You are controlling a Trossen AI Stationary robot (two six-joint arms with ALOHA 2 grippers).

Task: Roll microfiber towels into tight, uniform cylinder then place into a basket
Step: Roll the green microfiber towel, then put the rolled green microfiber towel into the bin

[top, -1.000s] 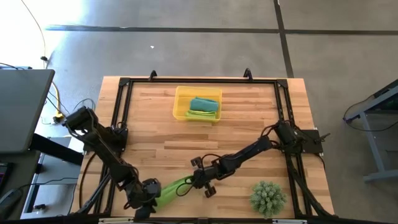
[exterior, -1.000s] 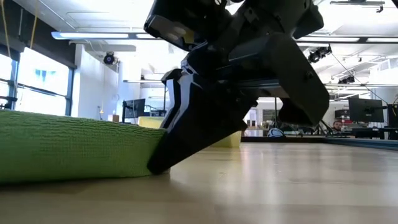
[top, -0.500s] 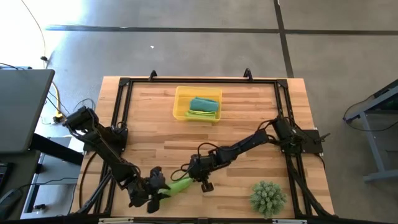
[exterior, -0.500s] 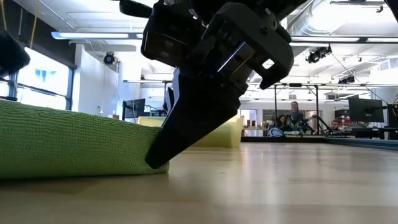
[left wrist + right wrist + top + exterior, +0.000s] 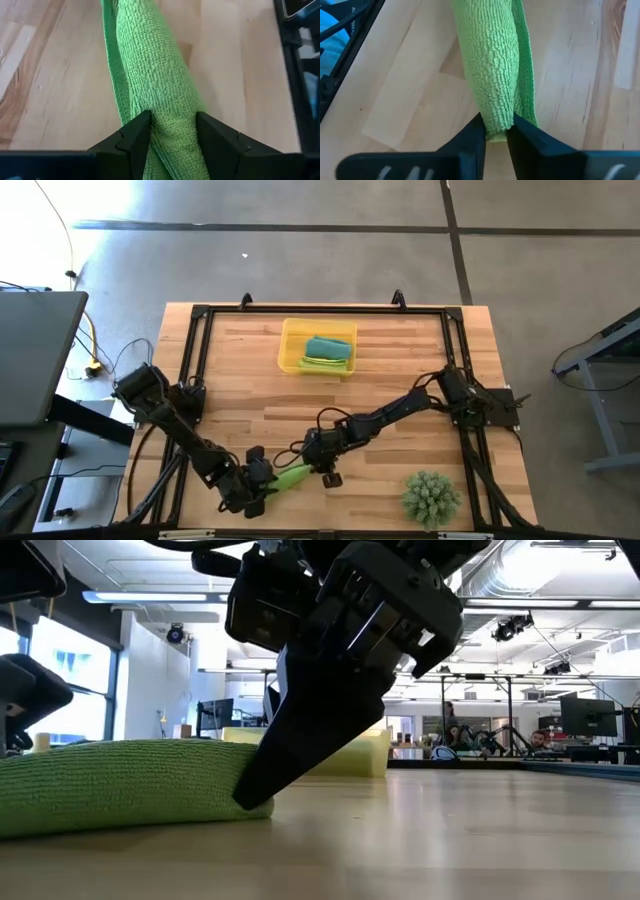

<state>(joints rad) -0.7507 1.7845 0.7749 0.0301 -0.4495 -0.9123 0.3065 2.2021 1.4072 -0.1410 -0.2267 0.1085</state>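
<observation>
The rolled towel [image 5: 291, 476] lies on the tabletop [image 5: 400, 380] near its front edge, between the left gripper [image 5: 262, 485] and the right gripper [image 5: 313, 463], each at one end. The basket [image 5: 288, 345] sits well behind, holding what seem to be two towels [image 5: 327, 351]. The plant [image 5: 431, 496] stands at the front right.

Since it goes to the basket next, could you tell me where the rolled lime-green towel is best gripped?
Probably at its two ends, from opposite sides along its length, pinching across the roll. The lime-green towel lies as a narrow cylinder on the table, and the left hand and right hand already each have one end between their fingers, where a grip should stop it unrolling.
</observation>
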